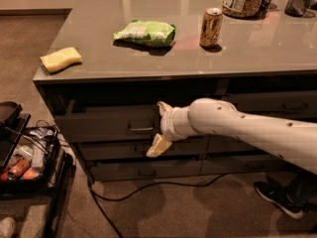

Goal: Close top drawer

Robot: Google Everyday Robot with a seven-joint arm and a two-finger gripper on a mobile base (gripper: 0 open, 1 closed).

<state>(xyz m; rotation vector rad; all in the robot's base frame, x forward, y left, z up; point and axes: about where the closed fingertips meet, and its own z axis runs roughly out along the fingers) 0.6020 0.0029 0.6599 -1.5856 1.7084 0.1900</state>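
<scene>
The top drawer [101,125] sits under the left part of the grey counter [163,63]. It is pulled out a little, so its dark front panel stands forward of the slimmer drawer fronts [119,150] below. Its long axis runs left to right along the cabinet face, with the small silver bar handle [141,129] near the panel's middle. The gripper [154,129] is a little right of the middle, just beside the handle, on the end of the white arm [247,130] that reaches in from the right. Its two pale fingers [157,147] are spread wide, one above and one below the handle's height, and they hold nothing. Whether they are pressed onto the panel or hang just off it cannot be told. The drawer lies straight behind the gripper, towards the cabinet, so closing it looks to call for a push square into the panel, across its long axis. As the contact is a little right of the middle, the drawer may skew slightly on its runners. A chip bag [144,32], a soda can [210,27] and a yellow sponge [61,59] lie on the counter, well apart from the work.
</scene>
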